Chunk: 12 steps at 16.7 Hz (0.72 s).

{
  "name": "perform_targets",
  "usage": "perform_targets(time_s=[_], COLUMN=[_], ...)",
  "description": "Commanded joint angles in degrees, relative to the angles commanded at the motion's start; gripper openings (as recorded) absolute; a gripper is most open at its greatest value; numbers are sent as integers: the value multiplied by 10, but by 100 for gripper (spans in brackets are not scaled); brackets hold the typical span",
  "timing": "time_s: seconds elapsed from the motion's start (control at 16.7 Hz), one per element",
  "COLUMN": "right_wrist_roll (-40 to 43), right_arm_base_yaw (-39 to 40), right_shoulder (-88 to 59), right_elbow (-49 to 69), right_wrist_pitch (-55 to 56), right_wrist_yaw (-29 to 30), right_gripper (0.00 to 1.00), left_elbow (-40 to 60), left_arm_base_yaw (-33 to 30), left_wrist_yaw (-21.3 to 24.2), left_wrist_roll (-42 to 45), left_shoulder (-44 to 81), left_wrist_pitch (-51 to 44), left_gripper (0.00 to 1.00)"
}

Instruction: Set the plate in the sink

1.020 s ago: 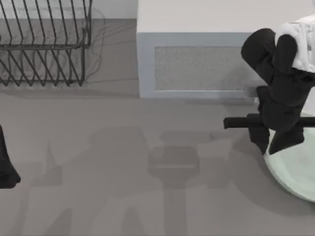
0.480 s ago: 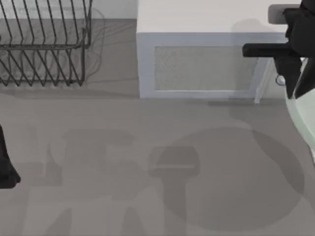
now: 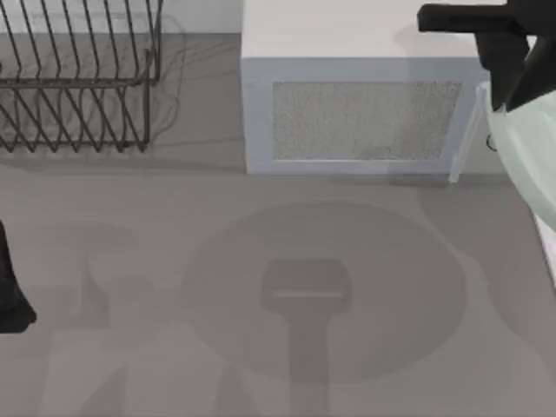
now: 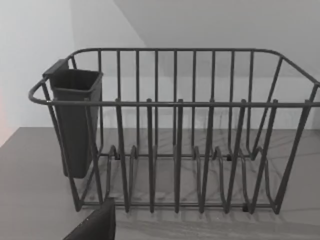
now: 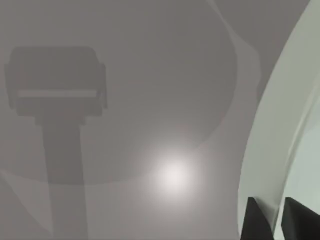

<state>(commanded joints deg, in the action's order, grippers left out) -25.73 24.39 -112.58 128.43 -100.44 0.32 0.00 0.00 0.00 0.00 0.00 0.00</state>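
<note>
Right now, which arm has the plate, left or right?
The right arm: its gripper is clamped on the plate's rim at the top view's right edge. The left arm sits parked at the left edge, nothing near it.

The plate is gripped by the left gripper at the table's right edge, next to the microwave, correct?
Not quite: it is the right gripper that holds the plate, its fingers pinching the rim in the right wrist view. The rest stands: the top view shows the plate at the table's right edge beside the microwave.
</note>
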Motion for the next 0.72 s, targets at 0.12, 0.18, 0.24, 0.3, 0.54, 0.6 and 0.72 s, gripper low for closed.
perform_targets(time_s=[0.12,0.18,0.24,0.3,0.54,0.6,0.72], right_wrist_roll=[0,-1,0,1,33,47,83], right_arm_base_yaw=[0,-3,-3,-6,-46,-62,-101], right_shoulder=[0,3,3,7,-17,-37,-96], right_elbow=[0,-1,0,6,91,126,207], right_wrist_pitch=[0,1,1,-1,-11,-13,-15], right_wrist_yaw=[0,0,0,2,21,26,33], right_gripper=[0,0,0,0,0,0,0], left_elbow=[0,0,0,0,0,0,0], left_arm_base_yaw=[0,0,0,0,0,0,0], left_wrist_yaw=[0,0,0,0,0,0,0], left_wrist_roll=[0,0,0,0,0,0,0], left_shoulder=[0,0,0,0,0,0,0], left_wrist_pitch=[0,0,0,0,0,0,0], left_gripper=[100,100,100,100,100,100,100])
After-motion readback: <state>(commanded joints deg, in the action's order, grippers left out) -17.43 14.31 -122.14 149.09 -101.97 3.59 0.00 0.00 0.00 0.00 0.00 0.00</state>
